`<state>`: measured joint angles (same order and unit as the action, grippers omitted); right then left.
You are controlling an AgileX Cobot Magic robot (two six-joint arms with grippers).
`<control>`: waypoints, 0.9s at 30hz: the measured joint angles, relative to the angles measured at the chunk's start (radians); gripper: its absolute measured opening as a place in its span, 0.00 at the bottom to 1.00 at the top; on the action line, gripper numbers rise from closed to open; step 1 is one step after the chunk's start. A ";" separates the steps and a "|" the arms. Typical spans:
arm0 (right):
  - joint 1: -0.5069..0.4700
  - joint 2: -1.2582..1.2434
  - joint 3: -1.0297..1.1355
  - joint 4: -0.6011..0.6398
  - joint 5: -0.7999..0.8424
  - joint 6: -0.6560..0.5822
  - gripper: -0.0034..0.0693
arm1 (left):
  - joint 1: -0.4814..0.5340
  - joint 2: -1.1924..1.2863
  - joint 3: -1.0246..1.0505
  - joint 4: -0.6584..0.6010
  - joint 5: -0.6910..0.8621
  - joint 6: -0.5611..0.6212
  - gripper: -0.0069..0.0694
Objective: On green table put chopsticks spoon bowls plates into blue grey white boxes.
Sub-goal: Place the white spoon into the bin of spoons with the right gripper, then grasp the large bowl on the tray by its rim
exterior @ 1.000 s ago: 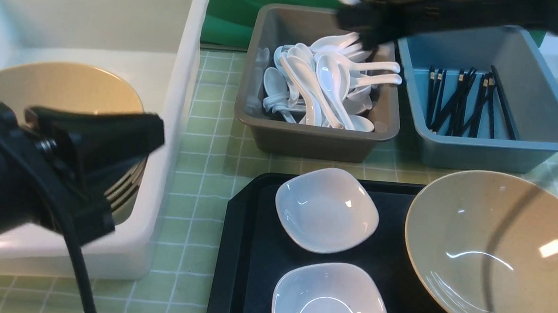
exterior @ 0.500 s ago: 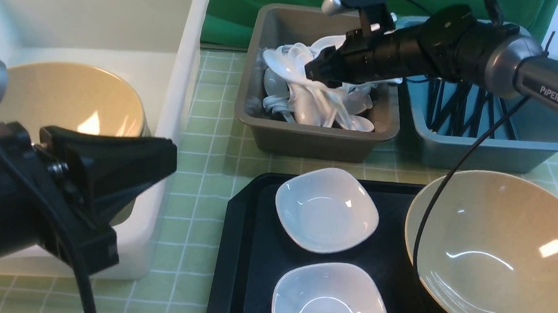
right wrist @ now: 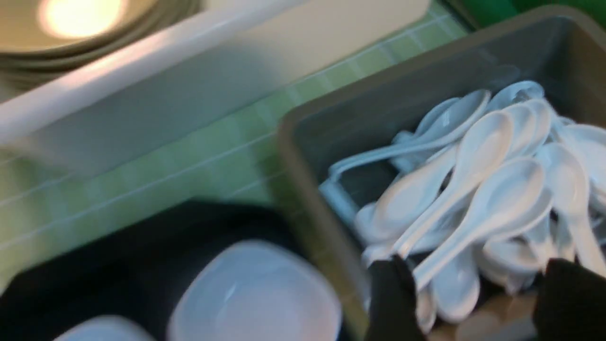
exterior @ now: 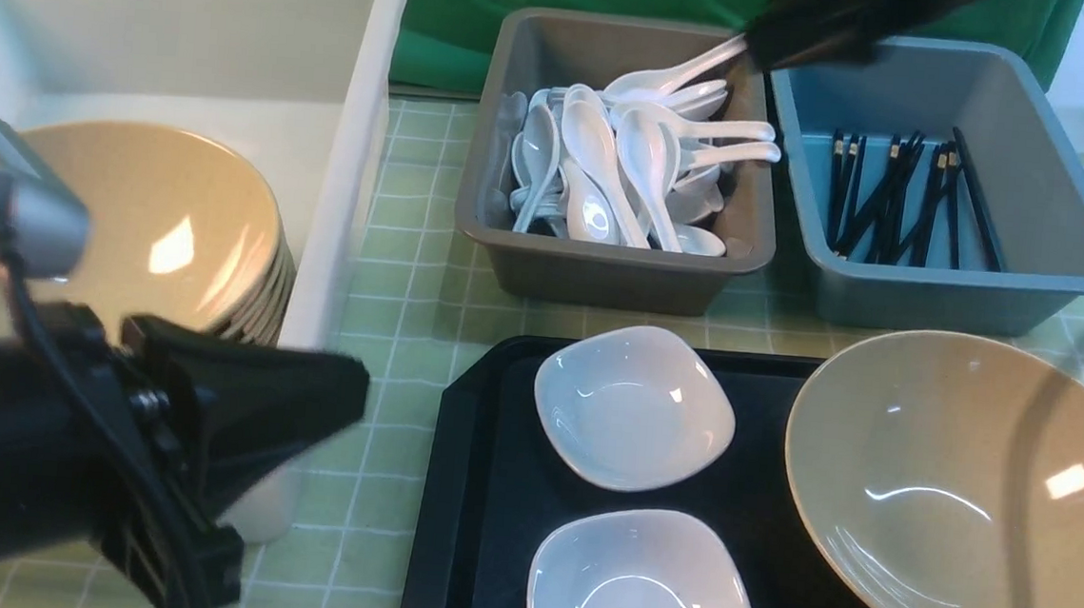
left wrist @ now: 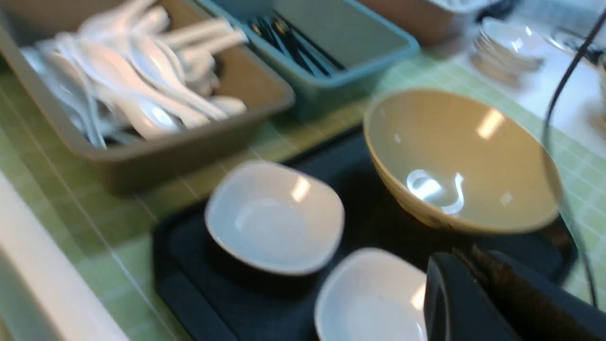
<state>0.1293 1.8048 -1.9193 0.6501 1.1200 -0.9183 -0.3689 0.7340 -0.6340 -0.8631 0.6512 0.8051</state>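
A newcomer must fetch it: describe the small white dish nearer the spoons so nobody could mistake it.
On the green table, find the black tray in front of the grey box of spoons. Left of the big tan bowl on it lies the small white dish, nearest that box. Its twin lies nearer the robot.

Spoons [exterior: 623, 171] in middle box [exterior: 603, 253], chopsticks [exterior: 893, 200] in right box [exterior: 962, 297], tray [exterior: 481, 491] before them
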 joint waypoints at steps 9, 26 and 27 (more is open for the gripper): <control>-0.022 -0.433 0.293 -0.099 0.049 0.032 0.17 | 0.000 0.203 -0.006 -0.144 0.038 -0.006 0.09; -0.022 -1.113 1.039 -0.079 0.004 0.064 0.13 | -0.194 0.674 -0.441 0.031 0.201 -0.154 0.28; -0.022 -1.129 1.051 -0.080 0.004 0.071 0.13 | -0.235 0.723 -0.476 0.055 0.189 -0.190 0.32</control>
<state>0.1075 0.6758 -0.8681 0.5699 1.1236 -0.8471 -0.6039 1.4573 -1.1098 -0.8084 0.8400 0.6154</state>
